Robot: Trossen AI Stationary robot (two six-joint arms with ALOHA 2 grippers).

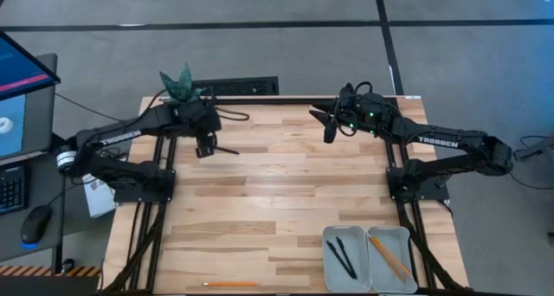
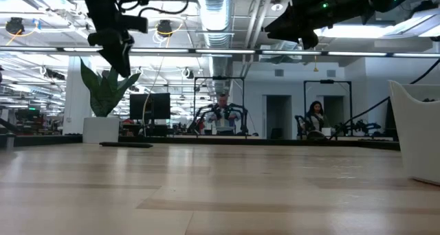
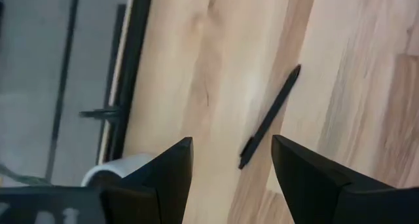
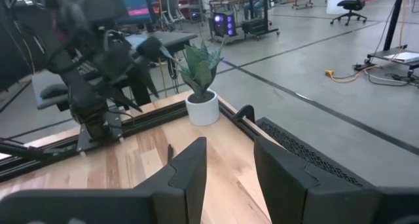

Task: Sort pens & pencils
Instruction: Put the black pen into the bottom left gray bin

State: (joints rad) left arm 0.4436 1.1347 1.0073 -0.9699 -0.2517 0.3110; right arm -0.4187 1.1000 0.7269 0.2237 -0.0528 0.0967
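From above, the left claw hangs open over the far left part of the wooden surface, with one black pen lying crosswise just beside its tips. The right claw is open, empty, at the far right. Near the front right, two grey trays sit side by side: two pens in the left one, two orange pencils in the right, all angled diagonally. A third pencil lies crosswise at the front edge.

At surface level, both claws hang high; the pen lies flat, far back.

The left wrist view shows the pen lying diagonal between and beyond the parted fingers, untouched.

The right wrist view shows parted fingers holding nothing.
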